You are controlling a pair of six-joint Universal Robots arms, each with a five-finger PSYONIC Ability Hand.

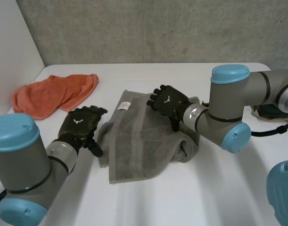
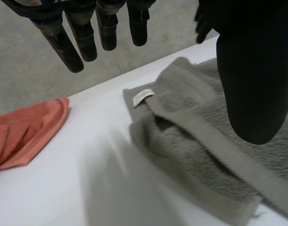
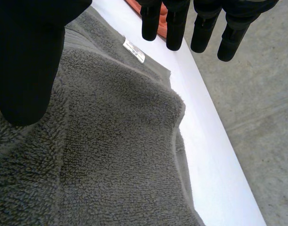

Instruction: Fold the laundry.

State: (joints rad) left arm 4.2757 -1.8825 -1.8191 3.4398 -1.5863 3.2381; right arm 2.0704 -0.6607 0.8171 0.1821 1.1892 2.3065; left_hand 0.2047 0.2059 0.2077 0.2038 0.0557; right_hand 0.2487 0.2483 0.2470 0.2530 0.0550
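Now, nearest you at the head view's lower left, the left hand (image 1: 82, 123) hangs just beside the grey towel (image 1: 139, 141), fingers straight, thumb apart, gripping nothing. The towel lies mid-frame on the white table (image 1: 205, 188), thick-piled, partly doubled over and bunched at its right. Your right hand (image 1: 168, 102) hovers over its far right part, fingers straight, empty. A white label (image 1: 124, 105) marks the towel's far-left corner; an orange cloth (image 1: 54, 94) lies upper left.

A flat white table (image 1: 181, 197) carries a rumpled grey terry towel (image 1: 144, 136) mid-table and a crumpled orange cloth (image 1: 54, 94) near its far left corner.
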